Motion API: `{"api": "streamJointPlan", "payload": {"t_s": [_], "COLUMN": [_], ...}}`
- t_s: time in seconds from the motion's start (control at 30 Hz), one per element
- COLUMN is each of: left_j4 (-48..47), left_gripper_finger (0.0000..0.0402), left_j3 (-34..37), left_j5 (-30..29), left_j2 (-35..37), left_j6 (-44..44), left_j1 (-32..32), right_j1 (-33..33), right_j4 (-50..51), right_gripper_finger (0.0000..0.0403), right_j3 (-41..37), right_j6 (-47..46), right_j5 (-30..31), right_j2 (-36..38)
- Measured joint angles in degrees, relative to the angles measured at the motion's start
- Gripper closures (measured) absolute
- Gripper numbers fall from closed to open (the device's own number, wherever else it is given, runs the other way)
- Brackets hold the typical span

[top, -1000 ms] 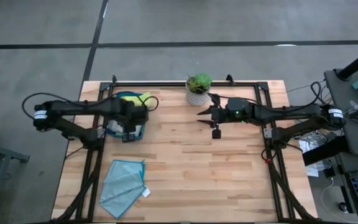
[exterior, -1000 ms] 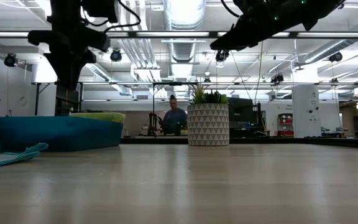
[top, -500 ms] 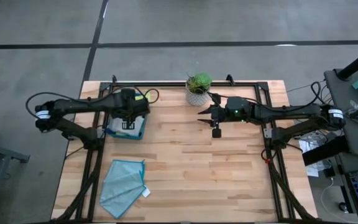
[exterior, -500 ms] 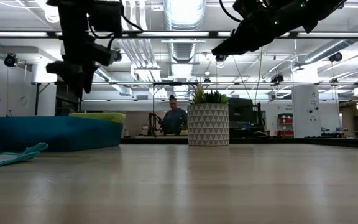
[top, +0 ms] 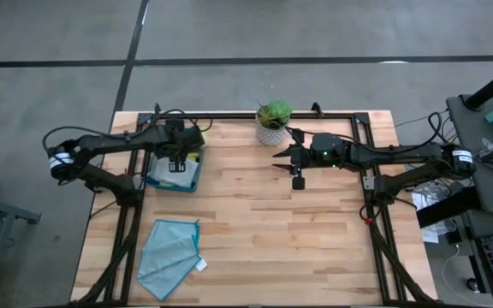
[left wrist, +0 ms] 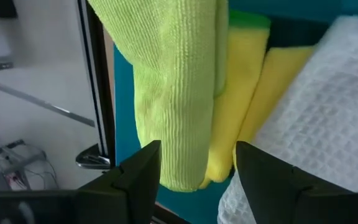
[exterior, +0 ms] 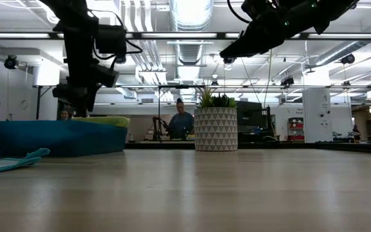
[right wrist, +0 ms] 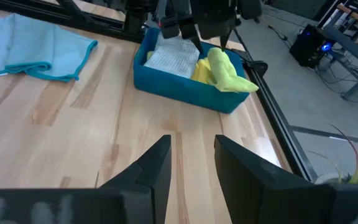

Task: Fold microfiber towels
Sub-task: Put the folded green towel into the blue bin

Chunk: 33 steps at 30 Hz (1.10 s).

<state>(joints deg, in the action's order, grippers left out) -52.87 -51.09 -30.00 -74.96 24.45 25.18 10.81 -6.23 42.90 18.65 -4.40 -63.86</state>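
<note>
left gripper [left wrist: 194, 171] — open, just above lime green towel [left wrist: 176, 93] — in tray [right wrist: 185, 93]

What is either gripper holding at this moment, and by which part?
Nothing is held. The left gripper hangs open over the tray, its fingers either side of the lime green towel without closing on it. The right gripper is empty above the table.

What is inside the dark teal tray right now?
The tray holds a lime green towel, yellow towels and a pale grey towel. The left gripper above covers its far end.
</note>
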Motion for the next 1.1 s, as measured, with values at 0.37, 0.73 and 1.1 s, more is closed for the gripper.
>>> {"api": "streamJointPlan", "payload": {"t_s": [0.37, 0.73, 1.1], "left_j4": [3.8, 5.5, 6.3], "left_gripper_finger": [0.0229, 0.0334, 0.0400], "left_j3": [2.8, 5.7, 3.5], "left_j5": [1.4, 1.5, -3.3], "left_j2": [0.0, 0.0, 0.0], "left_j6": [1.4, 1.5, 7.5], "left_j1": [3.9, 5.6, 5.6], "right_j1": [0.0, 0.0, 0.0], "right_j4": [0.0, 0.1, 0.6], "right_gripper_finger": [0.0289, 0.0289, 0.0289], "right_j3": [0.0, 0.0, 0.0], "right_j6": [0.4, 0.5, 0.7], "right_j5": [0.0, 0.1, 1.8], "right_j2": [0.0, 0.0, 0.0]}}
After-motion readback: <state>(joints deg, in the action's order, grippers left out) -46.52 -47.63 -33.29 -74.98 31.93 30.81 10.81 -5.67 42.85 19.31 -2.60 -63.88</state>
